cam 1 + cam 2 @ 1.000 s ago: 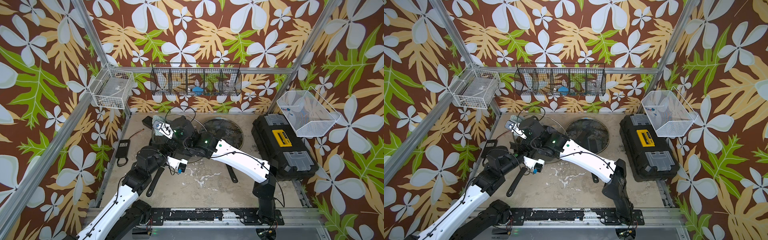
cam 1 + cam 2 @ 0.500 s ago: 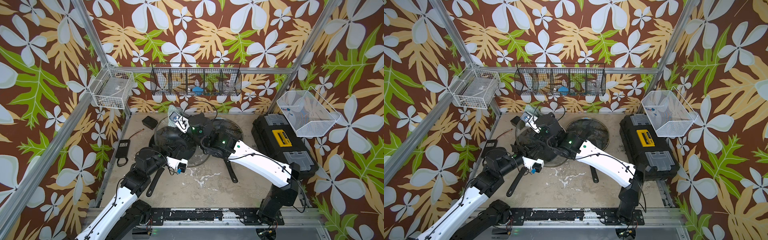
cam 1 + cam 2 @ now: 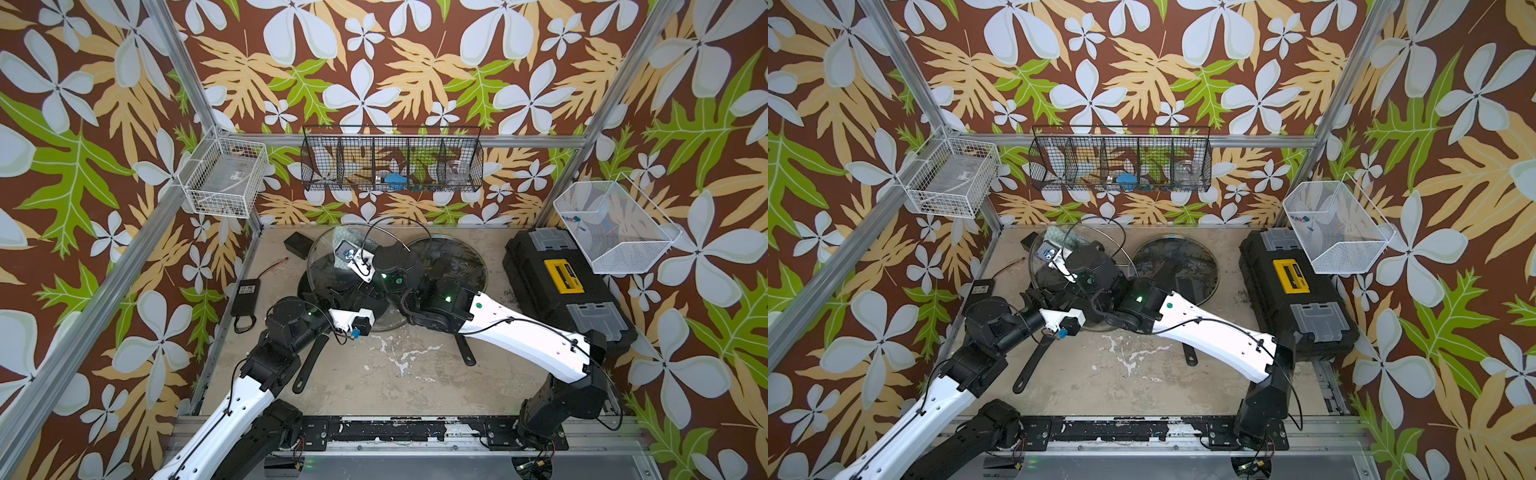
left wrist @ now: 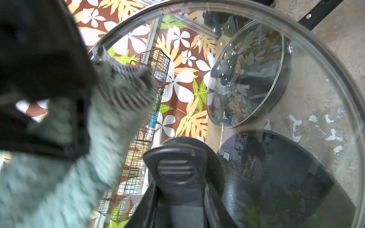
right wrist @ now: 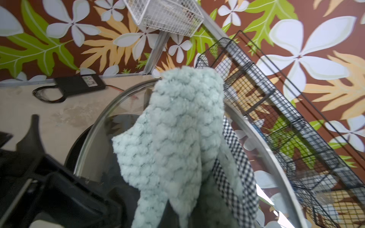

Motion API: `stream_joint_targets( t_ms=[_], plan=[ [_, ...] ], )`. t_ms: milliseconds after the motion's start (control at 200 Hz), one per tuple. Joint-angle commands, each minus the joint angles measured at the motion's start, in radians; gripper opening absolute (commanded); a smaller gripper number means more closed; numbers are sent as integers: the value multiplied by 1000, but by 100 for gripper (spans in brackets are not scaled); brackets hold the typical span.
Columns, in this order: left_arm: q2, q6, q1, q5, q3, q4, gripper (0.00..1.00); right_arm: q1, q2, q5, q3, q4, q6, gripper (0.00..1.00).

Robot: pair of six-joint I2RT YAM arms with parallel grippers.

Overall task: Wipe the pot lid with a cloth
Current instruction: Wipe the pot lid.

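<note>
With left hand (image 4: 177,183) clamped on knob (image 4: 211,158) of pot lid (image 4: 316,110) and right hand (image 4: 65,118) pinching cloth (image 5: 177,128), press fabric flat; sweep overlapping strokes to rim.

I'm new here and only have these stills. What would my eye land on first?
A big glass lid, tilted up off the table at back left, gripped by the left claw. The right claw holds a fluffy teal cloth at its upper rim. Loud floral wallpaper surrounds everything.
</note>
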Motion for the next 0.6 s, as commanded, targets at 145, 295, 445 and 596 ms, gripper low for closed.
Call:
stream_joint_targets(
  t_ms=[145, 295, 445, 596],
  plan=[
    [-19, -81, -1, -36, -11, 183, 0, -38, -41, 41, -20, 30, 7, 0],
    [-21, -188, -1, -38, -11, 229, 0, -16, -36, -8, -67, 20, 45, 0],
    [-26, -328, -1, -53, -7, 283, 0, 21, -34, -75, -97, 12, 93, 0],
    [-32, -410, 0, -50, -8, 310, 0, 24, -64, -155, -140, 46, 149, 0]
  ],
)
